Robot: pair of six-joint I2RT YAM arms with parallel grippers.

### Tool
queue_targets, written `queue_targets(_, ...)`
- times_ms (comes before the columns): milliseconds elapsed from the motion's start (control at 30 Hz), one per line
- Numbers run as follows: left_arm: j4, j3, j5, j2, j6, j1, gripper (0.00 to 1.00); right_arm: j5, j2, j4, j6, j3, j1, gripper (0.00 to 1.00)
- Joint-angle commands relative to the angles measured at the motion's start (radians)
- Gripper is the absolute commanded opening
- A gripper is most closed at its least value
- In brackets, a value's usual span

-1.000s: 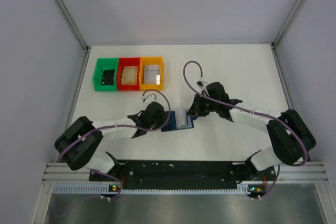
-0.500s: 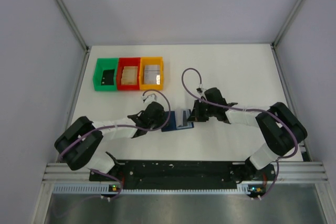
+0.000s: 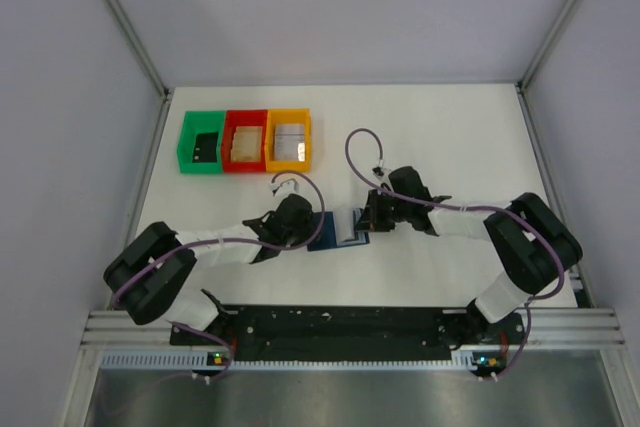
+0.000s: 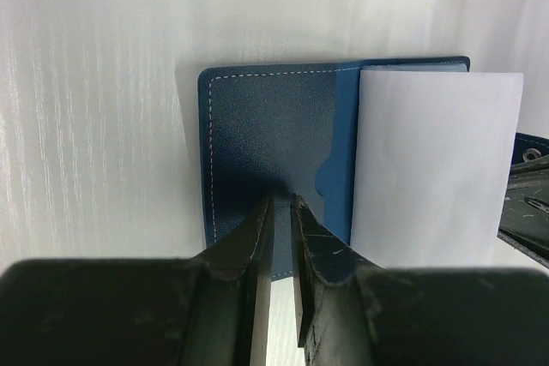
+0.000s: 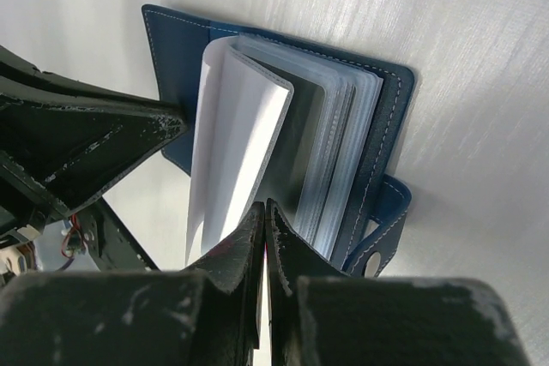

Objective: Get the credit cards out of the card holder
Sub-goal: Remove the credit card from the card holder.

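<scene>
The dark blue card holder [image 3: 326,237] lies open on the white table between both arms. My left gripper [image 4: 281,203] rests its tips on the holder's left cover [image 4: 266,135], fingers side by side with a narrow gap and nothing between them. A white card-sized leaf [image 4: 433,160] stands lifted from the spine. My right gripper [image 5: 264,205] is shut, its tips against the foot of that leaf [image 5: 236,135]. A shaded grey sleeve shows behind the leaf, beside a stack of clear sleeves [image 5: 347,147]. I cannot tell whether anything is pinched.
Green [image 3: 201,143], red [image 3: 244,141] and orange [image 3: 289,139] bins stand in a row at the back left, each with something inside. The holder's strap with a snap [image 5: 377,242] sticks out on its right side. Purple cables loop above both wrists.
The right arm has drawn its elbow in, and its gripper has come down a little, onto the holder. The left arm has stayed put.
</scene>
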State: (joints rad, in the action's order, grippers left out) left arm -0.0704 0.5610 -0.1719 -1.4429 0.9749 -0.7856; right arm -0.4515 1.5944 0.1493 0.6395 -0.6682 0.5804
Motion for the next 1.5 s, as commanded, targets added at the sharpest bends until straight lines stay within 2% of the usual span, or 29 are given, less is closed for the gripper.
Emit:
queue_targets(0,0.011,-0.023,0.022,0.001,0.007,-0.004,0.18,-0.019,0.006,0.045,-0.001,-0.045,0.016,0.0)
queue_targets(300,-0.017,-0.047,0.019,0.061,0.01,-0.004,0.2,-0.041,0.044,0.052,0.003,-0.116,0.059,0.0)
queue_targets(567,-0.002,-0.099,-0.054,0.278,0.027,-0.006,0.33,-0.056,0.13,0.027,-0.014,-0.208,0.099,0.0)
queue_targets(667,0.009,-0.108,-0.072,0.361,0.024,-0.004,0.34,-0.073,0.174,0.026,-0.02,-0.238,0.117,0.0)
queue_targets(833,-0.002,-0.09,-0.003,0.417,0.001,-0.006,0.35,-0.066,0.214,0.0,-0.043,-0.284,0.148,0.0)
queue_targets(1133,-0.1,-0.069,0.092,0.336,0.039,-0.006,0.33,0.017,0.28,-0.096,-0.077,-0.326,0.157,0.0)
queue_targets(1467,-0.164,-0.059,0.063,0.185,0.088,-0.006,0.3,0.036,0.269,-0.12,-0.095,-0.338,0.159,0.0)
